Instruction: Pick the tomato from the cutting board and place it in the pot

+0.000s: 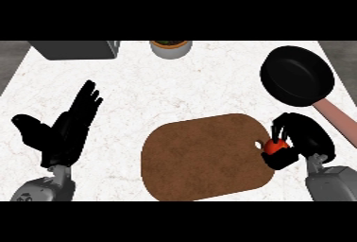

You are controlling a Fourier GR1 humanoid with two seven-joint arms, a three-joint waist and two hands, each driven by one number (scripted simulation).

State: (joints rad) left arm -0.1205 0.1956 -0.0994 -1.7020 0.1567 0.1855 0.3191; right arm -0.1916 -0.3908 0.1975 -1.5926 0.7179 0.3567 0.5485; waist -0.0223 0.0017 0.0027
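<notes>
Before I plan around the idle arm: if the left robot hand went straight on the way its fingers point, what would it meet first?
Probably nothing nearby: the open left robot hand points up-right over bare white marble counter, roughly toward the grey box at the far edge; height is unclear.

We count one tomato [274,147], one cutting board [202,158], one black pot [296,75], one small planter [170,47], one grey box [75,49], two hands: left hand [59,130], right hand [300,137].

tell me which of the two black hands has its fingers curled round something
The robot's right hand, at the right edge of the brown wooden cutting board, curls round the red tomato. The left hand holds nothing, fingers straight, over the white counter.
</notes>
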